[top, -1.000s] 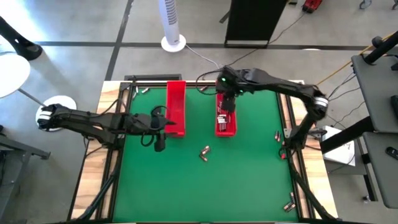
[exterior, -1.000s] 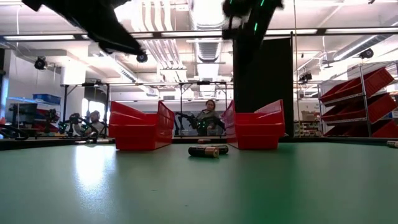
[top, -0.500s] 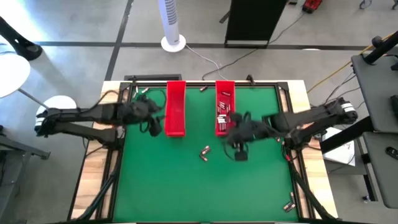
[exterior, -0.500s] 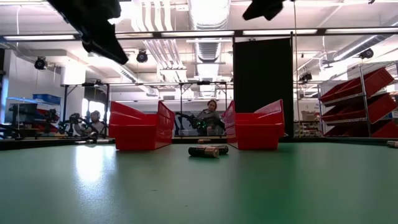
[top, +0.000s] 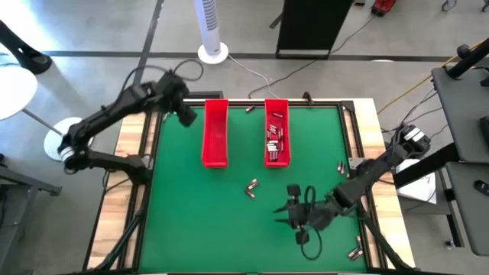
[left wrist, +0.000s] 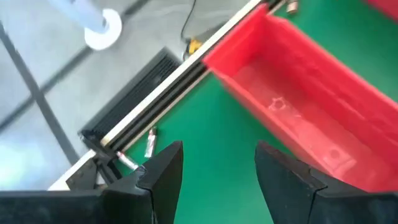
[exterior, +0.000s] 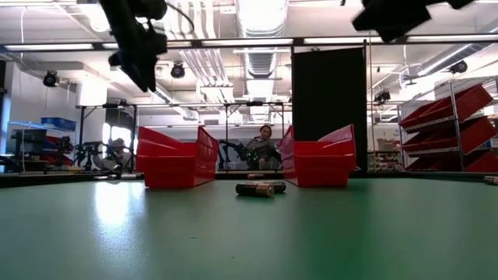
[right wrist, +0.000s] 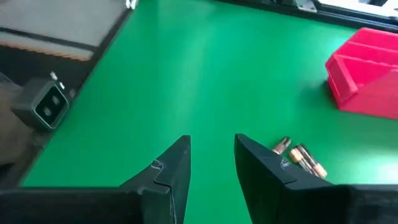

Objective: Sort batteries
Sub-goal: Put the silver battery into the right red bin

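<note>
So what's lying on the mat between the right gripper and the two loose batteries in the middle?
Nothing: in the high view only bare green mat separates the right gripper from the two loose batteries.

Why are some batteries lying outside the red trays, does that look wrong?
Somewhat: two batteries lie loose on the green mat before the trays, others sit at the table's edges, and the left tray looks empty while the right tray holds several.
</note>
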Controlling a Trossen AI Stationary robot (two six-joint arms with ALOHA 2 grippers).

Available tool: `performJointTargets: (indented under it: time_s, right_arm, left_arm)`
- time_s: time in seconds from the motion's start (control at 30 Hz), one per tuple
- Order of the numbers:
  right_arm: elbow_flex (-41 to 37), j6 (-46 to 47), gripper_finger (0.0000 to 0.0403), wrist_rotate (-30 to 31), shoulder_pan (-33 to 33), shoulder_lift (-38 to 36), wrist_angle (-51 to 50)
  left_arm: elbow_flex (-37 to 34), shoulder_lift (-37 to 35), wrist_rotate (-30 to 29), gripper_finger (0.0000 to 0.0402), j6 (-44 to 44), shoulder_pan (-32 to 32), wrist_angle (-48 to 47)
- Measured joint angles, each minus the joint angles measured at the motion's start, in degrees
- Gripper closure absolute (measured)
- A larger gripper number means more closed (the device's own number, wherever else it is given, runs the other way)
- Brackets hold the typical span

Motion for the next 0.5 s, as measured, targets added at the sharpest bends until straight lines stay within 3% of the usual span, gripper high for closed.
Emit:
performJointTargets:
  time_s: [0.27, 0.5]
  right_arm:
    - [1.9, 0.7, 0.0267, 2.9, 2.6, 3.7, 0.0]
    - [2.1, 2.3, 0.0259, 2.5, 3.6, 3.8, -0.6]
  left_arm:
    - [7.3, 15.2, 1.9, 0.0222, 2.9, 10.6, -1.5]
    - [8.3, 24.7, 1.8, 0.0222, 2.0, 18.1, 0.3]
